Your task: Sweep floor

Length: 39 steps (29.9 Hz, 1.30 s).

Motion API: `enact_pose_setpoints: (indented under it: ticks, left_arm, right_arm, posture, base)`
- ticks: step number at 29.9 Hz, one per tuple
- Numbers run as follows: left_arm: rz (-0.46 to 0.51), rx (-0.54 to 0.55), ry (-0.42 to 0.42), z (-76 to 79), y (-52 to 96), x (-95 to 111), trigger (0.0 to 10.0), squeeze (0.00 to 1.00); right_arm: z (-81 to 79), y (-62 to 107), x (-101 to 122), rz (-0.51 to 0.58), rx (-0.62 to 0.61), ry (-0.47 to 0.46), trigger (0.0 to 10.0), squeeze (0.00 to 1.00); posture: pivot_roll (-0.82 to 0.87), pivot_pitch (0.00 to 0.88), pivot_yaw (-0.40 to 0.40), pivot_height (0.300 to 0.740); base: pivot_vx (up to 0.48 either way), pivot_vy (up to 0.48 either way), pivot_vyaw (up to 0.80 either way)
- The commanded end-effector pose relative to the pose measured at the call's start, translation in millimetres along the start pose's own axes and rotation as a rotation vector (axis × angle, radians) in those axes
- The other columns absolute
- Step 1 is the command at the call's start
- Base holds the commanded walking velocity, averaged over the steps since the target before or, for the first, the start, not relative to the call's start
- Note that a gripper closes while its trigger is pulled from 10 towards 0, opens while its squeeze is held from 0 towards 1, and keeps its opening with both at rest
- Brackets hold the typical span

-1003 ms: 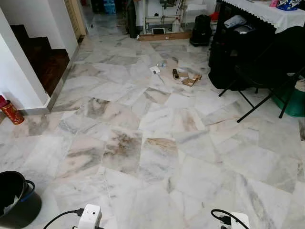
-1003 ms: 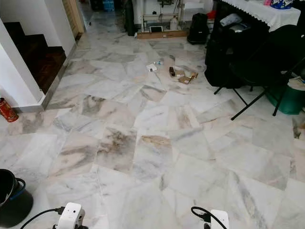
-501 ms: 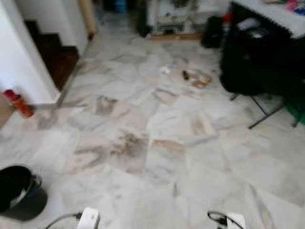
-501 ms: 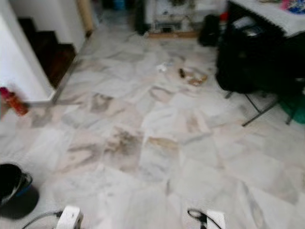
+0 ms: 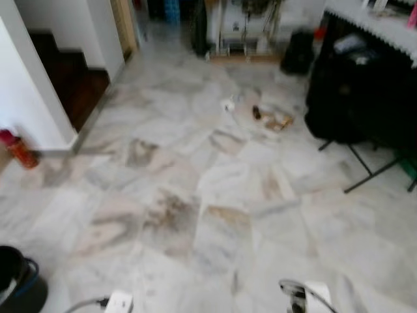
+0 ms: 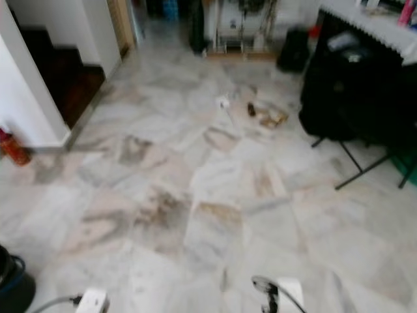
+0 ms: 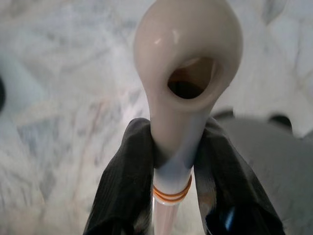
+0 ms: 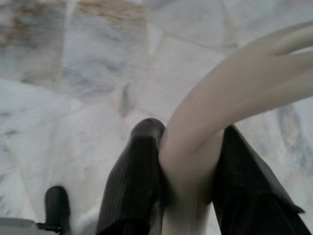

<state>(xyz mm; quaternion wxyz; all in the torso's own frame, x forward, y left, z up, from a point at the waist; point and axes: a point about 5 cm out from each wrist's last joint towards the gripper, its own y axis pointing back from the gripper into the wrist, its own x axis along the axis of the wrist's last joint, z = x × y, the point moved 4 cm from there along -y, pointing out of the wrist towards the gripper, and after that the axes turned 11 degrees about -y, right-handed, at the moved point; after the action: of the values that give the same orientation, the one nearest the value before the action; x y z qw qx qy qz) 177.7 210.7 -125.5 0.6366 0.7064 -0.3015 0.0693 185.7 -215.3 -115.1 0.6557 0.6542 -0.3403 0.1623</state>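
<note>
A small pile of litter (image 5: pixel 264 116), brown scraps and a white piece, lies on the marble floor (image 5: pixel 215 195) far ahead, near the black chair. In the left wrist view my left gripper (image 7: pixel 176 133) is shut on a cream broom handle (image 7: pixel 188 58) that has a hanging hole at its end and orange rings lower down. In the right wrist view my right gripper (image 8: pixel 188 133) is shut on a cream curved handle (image 8: pixel 234 83). Both hang well above the tiles. What lies at the other end of each handle is hidden.
A black bin (image 5: pixel 16 287) stands at my near left. A red can (image 5: pixel 18 149) stands by the white wall beside dark stairs (image 5: pixel 71 81). A black folding chair (image 5: pixel 365 117) and a covered table take up the right. Shelves and bags line the far wall.
The whole picture has shifted and blurred, so the camera has moved: the bin sits lower at the left edge and the litter is lower too. Nothing on the floor has moved.
</note>
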Motion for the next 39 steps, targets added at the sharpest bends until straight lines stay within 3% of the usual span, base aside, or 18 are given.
enact_pose_setpoints:
  ticks: [1,7,16,24,27,32,39]
  left_arm:
    - [0.012,0.005,0.008,0.5,-1.2,5.9,10.0,0.0]
    - [0.012,0.009,0.016,-1.1,-1.2,6.4,10.0,0.0]
    - [0.052,-0.009,-0.012,1.2,-3.9,23.7,10.0,0.0]
    - [0.082,-0.02,0.019,13.1,-6.2,35.9,10.0,0.0]
    - [0.079,-0.041,0.036,27.5,-6.5,32.8,10.0,0.0]
    - [0.076,-0.042,0.086,38.4,-6.3,29.7,10.0,0.0]
    - [0.082,-0.049,0.09,45.4,-5.6,27.8,10.0,0.0]
  right_arm:
    - [6.5,0.7,1.5,0.006,-0.015,-0.02,10.0,0.0]
    - [5.8,1.8,-5.7,-0.017,-0.028,-0.068,10.0,0.0]
    - [0.2,-1.1,1.0,0.007,-0.033,-0.119,10.0,0.0]
    - [12.2,0.4,3.5,0.011,-0.05,-0.089,10.0,0.0]
    - [26.2,0.5,15.1,0.036,-0.062,-0.074,10.0,0.0]
    - [42.8,2.0,23.0,0.047,-0.094,-0.098,10.0,0.0]
    - [43.1,1.9,21.1,0.017,-0.069,-0.066,10.0,0.0]
  posture:
    - [-0.13,0.0,-0.002,0.74]
    - [-0.11,0.0,0.012,0.74]
    - [-0.14,0.0,0.043,0.74]
    - [-0.15,0.0,0.003,0.74]
    - [-0.15,0.0,-0.029,0.74]
    - [-0.12,0.0,-0.079,0.74]
    - [-0.09,0.0,-0.083,0.74]
  base:
    - [0.394,0.0,0.8]
    - [0.398,0.0,0.13]
    - [0.41,0.0,0.0]
    - [0.412,0.0,0.0]
    - [0.411,0.0,0.8]
    - [0.41,0.0,0.16]
    - [0.41,0.0,0.0]
